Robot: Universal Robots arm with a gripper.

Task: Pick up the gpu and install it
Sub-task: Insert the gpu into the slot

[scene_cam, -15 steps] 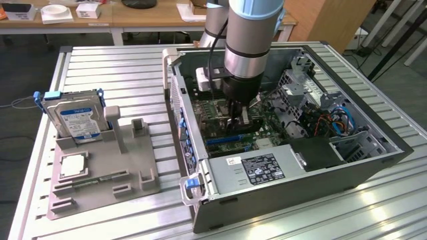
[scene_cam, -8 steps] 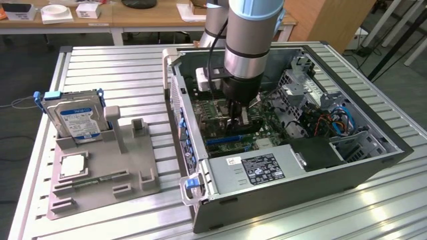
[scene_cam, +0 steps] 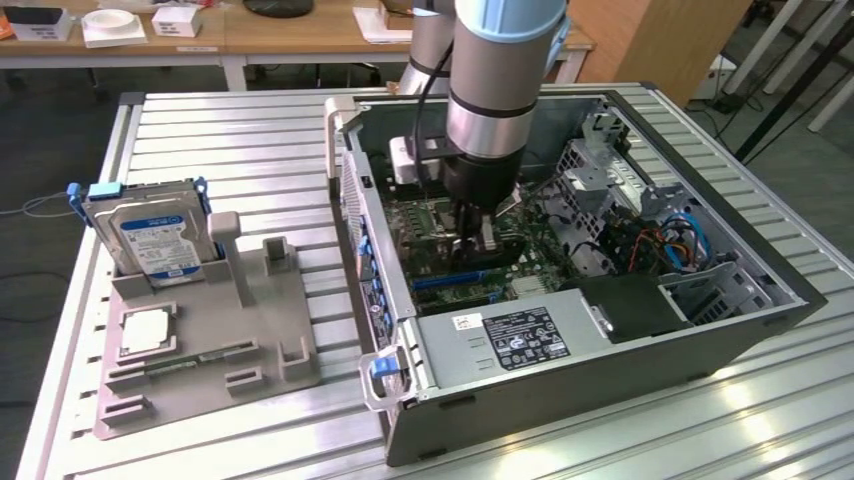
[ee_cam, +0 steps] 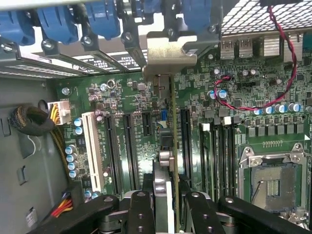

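Observation:
My gripper [scene_cam: 483,238] is down inside the open computer case [scene_cam: 747,330], over the green motherboard [ee_cam: 122,102]. It is shut on the gpu [ee_cam: 171,122], a thin card seen edge-on and standing upright between the black fingers [ee_cam: 141,214]. The card's silvery end bracket [ee_cam: 165,53] lies against the case's rear slot wall, under the blue latches [ee_cam: 58,19]. The card's lower edge runs along a dark expansion slot between two other long slots. Whether it sits in the slot or just above it cannot be told. In the exterior view the gpu [scene_cam: 491,252] shows as a dark slab below the wrist.
On the table beside the case, a grey fixture [scene_cam: 267,340] holds an upright hard drive [scene_cam: 154,235], a square CPU chip [scene_cam: 144,330] and a memory stick [scene_cam: 187,362]. Inside the case are the power supply [scene_cam: 514,335], an empty CPU socket [ee_cam: 273,183] and a red-black cable [ee_cam: 253,105].

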